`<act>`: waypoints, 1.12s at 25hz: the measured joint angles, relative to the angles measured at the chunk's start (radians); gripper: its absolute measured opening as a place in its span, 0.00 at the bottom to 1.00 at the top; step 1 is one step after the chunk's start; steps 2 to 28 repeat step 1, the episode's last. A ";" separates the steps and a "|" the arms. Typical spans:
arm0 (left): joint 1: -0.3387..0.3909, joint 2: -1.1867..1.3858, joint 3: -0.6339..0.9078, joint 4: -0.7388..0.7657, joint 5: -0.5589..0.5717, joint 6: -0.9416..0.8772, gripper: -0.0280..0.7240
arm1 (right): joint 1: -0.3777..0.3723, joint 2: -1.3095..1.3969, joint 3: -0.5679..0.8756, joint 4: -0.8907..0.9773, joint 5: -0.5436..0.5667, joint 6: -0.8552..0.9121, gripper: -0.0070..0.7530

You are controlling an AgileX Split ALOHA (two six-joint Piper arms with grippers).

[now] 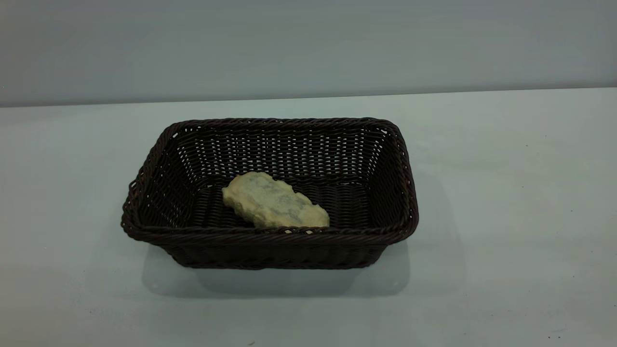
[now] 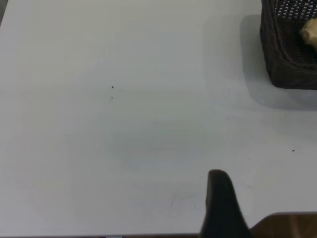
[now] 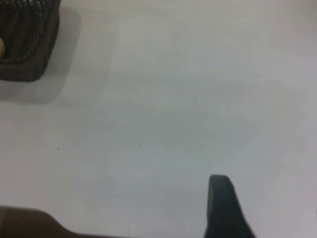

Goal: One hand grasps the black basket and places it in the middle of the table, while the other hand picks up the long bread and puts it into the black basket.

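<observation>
We are seeing the bread (image 1: 274,201) lying in the basket (image 1: 270,238) mid-desk (image 1: 506,193). Both end effectors are showing one finger (image 2: 223,208) each, aperture unclear; a stray sweep risks knocking the basket.

Exterior view: faces table (image 1: 506,217) from front, slightly raised, fairly near, black basket (image 1: 270,193) centred, wall behind.
Left wrist view: looks down on bare tabletop, well back from basket, only basket corner (image 2: 290,49) at frame edge.
Right wrist view: same downward look from opposite side, basket corner (image 3: 27,42) at edge.
Shared by all three: basket, surrounding tabletop.
</observation>
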 joint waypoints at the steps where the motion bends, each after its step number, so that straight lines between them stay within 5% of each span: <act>1: 0.000 0.000 0.000 0.000 0.000 0.000 0.74 | 0.000 0.000 0.000 0.000 0.000 0.000 0.56; 28: 0.000 0.000 0.000 0.000 0.000 0.000 0.74 | 0.000 0.000 0.000 0.000 0.000 0.000 0.56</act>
